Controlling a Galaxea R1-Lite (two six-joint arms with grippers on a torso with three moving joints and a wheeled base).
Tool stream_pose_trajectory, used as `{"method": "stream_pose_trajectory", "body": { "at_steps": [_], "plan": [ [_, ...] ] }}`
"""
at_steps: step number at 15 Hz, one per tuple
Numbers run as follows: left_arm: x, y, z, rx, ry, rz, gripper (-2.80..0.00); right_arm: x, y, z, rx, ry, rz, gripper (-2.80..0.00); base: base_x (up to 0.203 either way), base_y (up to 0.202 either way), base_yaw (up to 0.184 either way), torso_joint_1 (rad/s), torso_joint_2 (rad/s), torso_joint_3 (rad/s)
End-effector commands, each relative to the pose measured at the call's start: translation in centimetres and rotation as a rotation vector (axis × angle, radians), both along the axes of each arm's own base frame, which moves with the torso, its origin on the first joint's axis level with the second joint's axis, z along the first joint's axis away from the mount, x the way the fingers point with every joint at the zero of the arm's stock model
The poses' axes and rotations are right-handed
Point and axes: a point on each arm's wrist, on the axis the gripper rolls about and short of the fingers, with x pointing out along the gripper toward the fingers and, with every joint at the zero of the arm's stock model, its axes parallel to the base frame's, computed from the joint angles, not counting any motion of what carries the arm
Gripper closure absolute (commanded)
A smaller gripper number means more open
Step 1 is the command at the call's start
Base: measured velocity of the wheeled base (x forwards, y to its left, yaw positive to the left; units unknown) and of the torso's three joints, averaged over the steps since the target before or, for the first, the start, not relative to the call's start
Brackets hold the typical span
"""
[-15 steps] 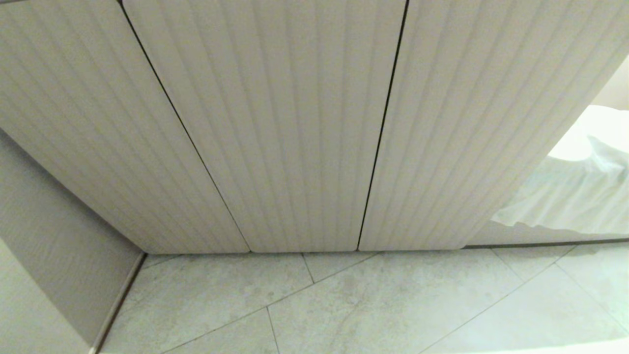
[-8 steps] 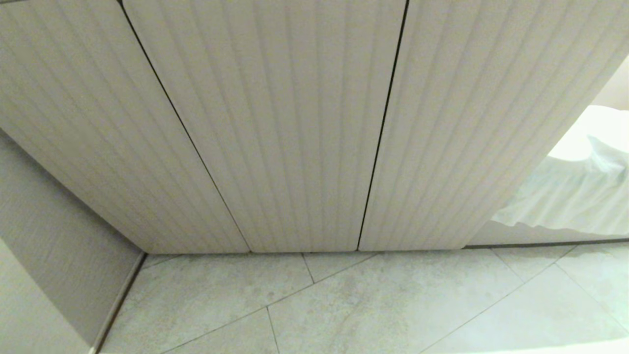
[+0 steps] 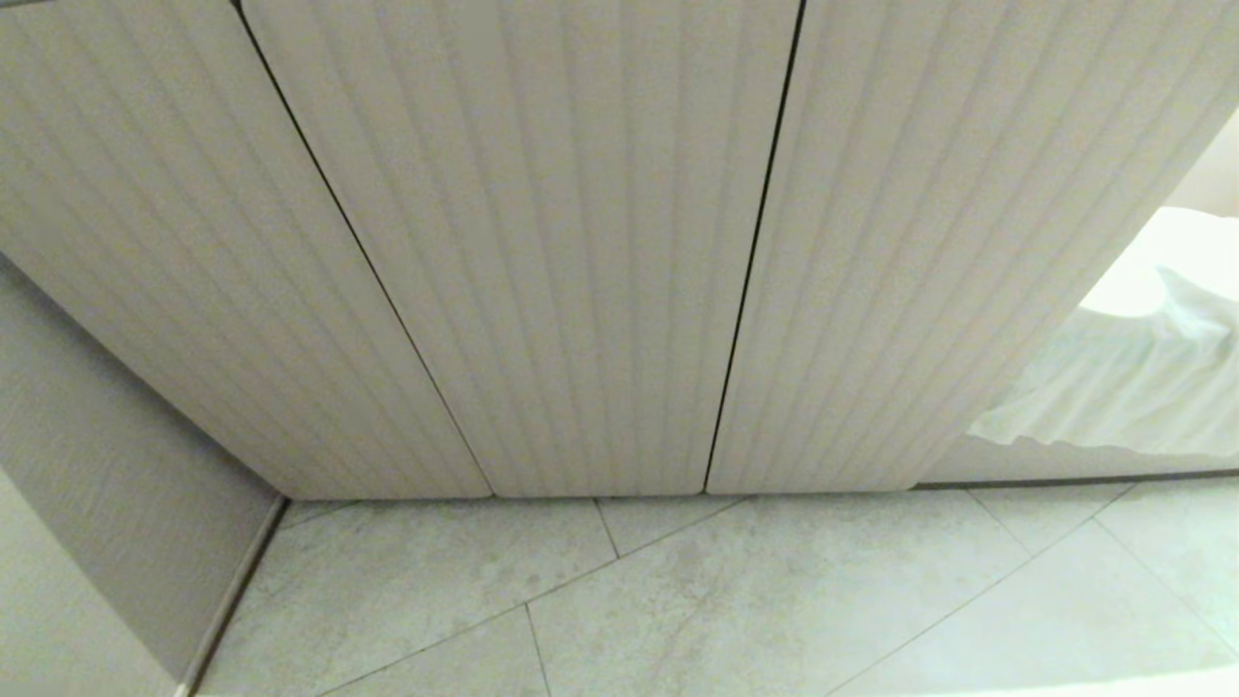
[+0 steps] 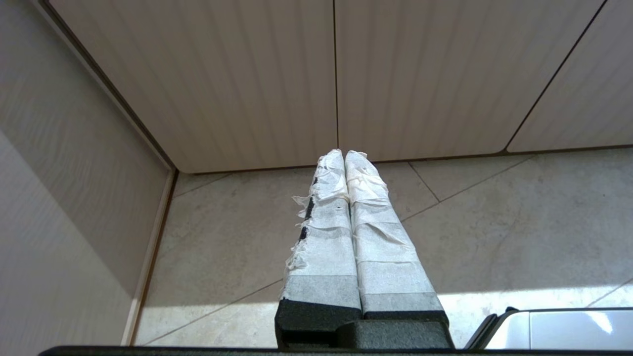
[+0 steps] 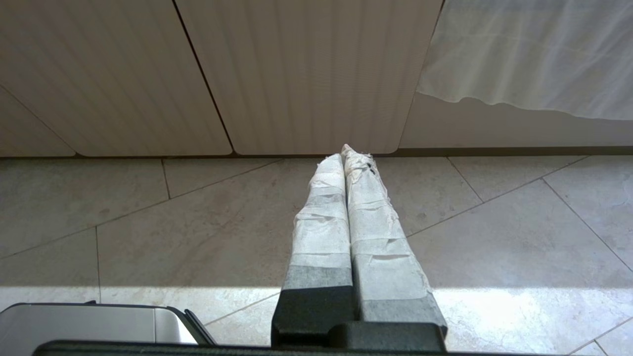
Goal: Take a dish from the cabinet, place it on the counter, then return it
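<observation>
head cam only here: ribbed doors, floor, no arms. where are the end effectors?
Observer: Left end effector is shut, hanging over the floor short of the cabinet.
Operator: right one?
Observer: Right end effector is also shut and empty, tips near the door bottoms.
Operator: dish anywhere?
Observer: No. Both wrist views show closed doors and tile, the right one also the cloth.

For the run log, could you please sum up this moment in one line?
cabinet: doors closed | dish: not visible | left gripper: shut, empty | right gripper: shut, empty
</observation>
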Motion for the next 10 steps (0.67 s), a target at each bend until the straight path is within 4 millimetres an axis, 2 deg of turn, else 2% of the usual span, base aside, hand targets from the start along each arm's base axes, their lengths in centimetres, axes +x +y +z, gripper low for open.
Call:
{"method": "stream_pose_trajectory", "body": {
  "at_steps": [1, 10],
  "plan": [
    [0.0, 0.0, 0.0, 0.0, -0.001, 0.001, 0.0, 0.0, 0.0, 0.0, 0.0, 0.0, 0.0, 0.0, 0.0, 0.0, 0.0, 0.0, 0.0, 0.0],
    [0.0, 0.0, 0.0, 0.0, -0.001, 0.001, 0.0, -0.01, 0.0, 0.04, -0.004, -0.001, 0.0, 0.0, 0.0, 0.0, 0.0, 0.0, 0.0, 0.0]
  ]
}}
